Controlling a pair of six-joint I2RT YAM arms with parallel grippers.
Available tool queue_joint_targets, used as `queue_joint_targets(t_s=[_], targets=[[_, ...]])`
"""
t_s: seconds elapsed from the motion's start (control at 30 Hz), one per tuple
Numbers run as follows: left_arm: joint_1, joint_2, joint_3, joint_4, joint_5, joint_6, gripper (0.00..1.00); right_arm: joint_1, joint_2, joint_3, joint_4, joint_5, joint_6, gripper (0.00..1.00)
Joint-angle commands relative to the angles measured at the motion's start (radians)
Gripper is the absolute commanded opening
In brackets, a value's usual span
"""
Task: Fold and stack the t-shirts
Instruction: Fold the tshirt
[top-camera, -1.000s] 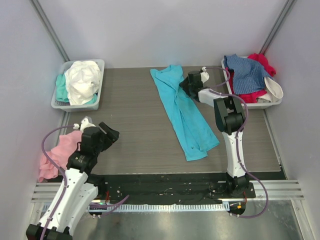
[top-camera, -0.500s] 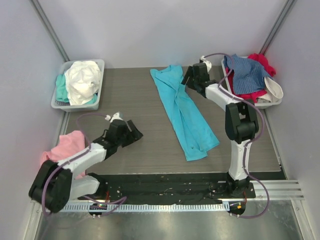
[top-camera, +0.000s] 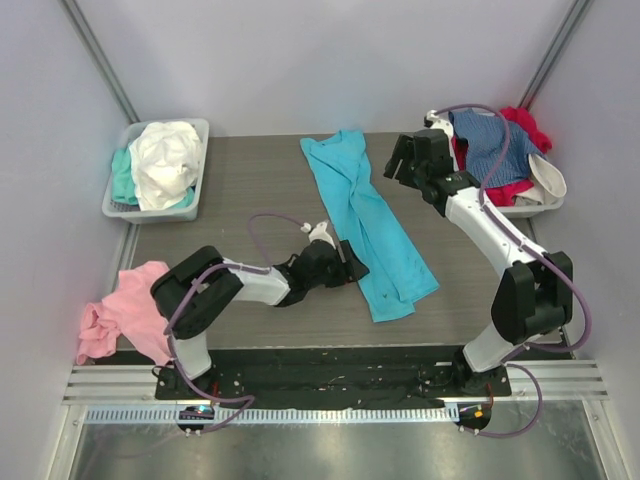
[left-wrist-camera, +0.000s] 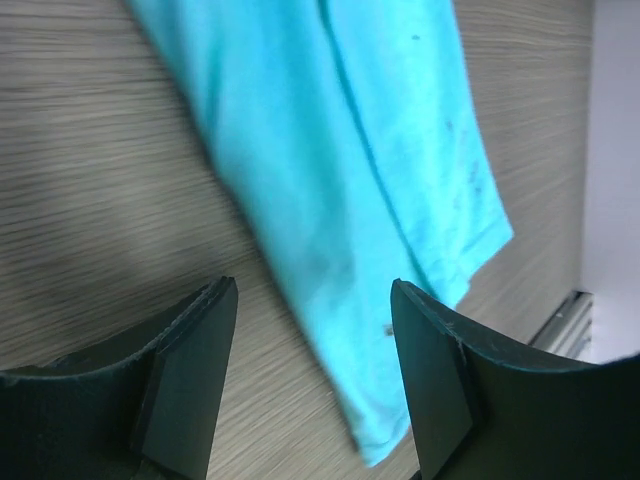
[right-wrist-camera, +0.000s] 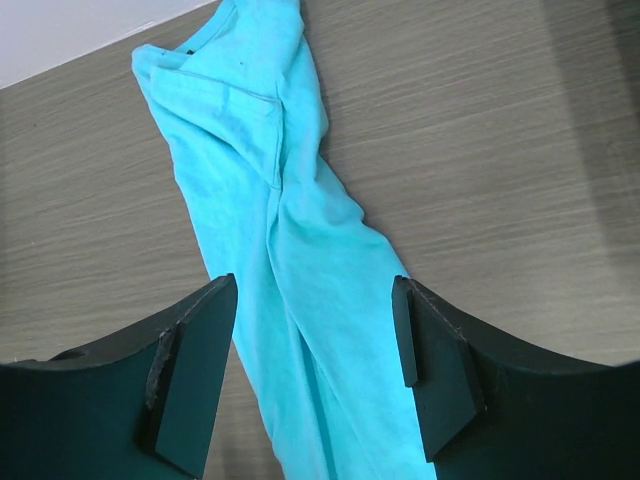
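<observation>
1. The turquoise t-shirt lies on the table, running from 11 toward 5 o'clock.
2. The left gripper, jaws wide apart and empty, is at the shirt's 8 o'clock edge.
3. The right gripper, equally spread and empty, is at the shirt's 2 o'clock.

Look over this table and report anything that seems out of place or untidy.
The pink t-shirt lies crumpled at the near left edge of the table, partly over it. On the right, red and blue clothes overflow the tray. The turquoise t-shirt lies bunched in a long slanted strip, not spread flat.
</observation>
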Motion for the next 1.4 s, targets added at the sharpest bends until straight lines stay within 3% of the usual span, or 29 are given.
queue_joint_targets(t_s=[0.0,0.13,0.23,0.27,0.33,0.7,0.93,1.07,1.13,1.2,1.37], targets=[[-0.034,0.076,0.027,0.083,0.002,-0.058,0.68,0.003,-0.075,-0.031,-0.025,0.030,-0.013,0.71],[-0.055,0.133,0.052,0.089,0.002,-0.066,0.63,0.004,-0.081,-0.040,-0.030,0.031,-0.013,0.71],[-0.058,0.155,0.063,0.087,0.006,-0.074,0.33,0.004,-0.078,-0.040,-0.030,0.031,-0.010,0.72],[-0.058,0.152,0.061,0.074,0.005,-0.077,0.15,0.003,-0.078,-0.040,-0.030,0.030,-0.008,0.72],[-0.057,0.135,0.053,0.042,-0.014,-0.072,0.03,0.004,-0.073,-0.040,-0.030,0.036,-0.005,0.72],[-0.050,-0.253,-0.089,-0.415,-0.227,-0.014,0.00,0.003,-0.038,-0.067,-0.010,0.025,0.016,0.72],[-0.047,-0.370,-0.109,-0.609,-0.310,0.029,0.08,0.004,-0.012,-0.092,-0.009,0.002,0.027,0.71],[-0.046,-0.417,-0.126,-0.641,-0.336,0.026,0.32,0.004,-0.007,-0.118,-0.010,-0.005,0.025,0.71],[-0.046,-0.447,-0.132,-0.655,-0.345,0.021,0.53,0.006,-0.001,-0.120,-0.013,-0.008,0.024,0.72],[-0.046,-0.465,-0.134,-0.675,-0.357,0.018,0.66,0.009,0.003,-0.123,-0.015,-0.008,0.021,0.71],[-0.046,-0.535,-0.117,-0.733,-0.391,0.018,0.77,0.017,0.052,-0.080,-0.022,-0.024,0.007,0.71]])
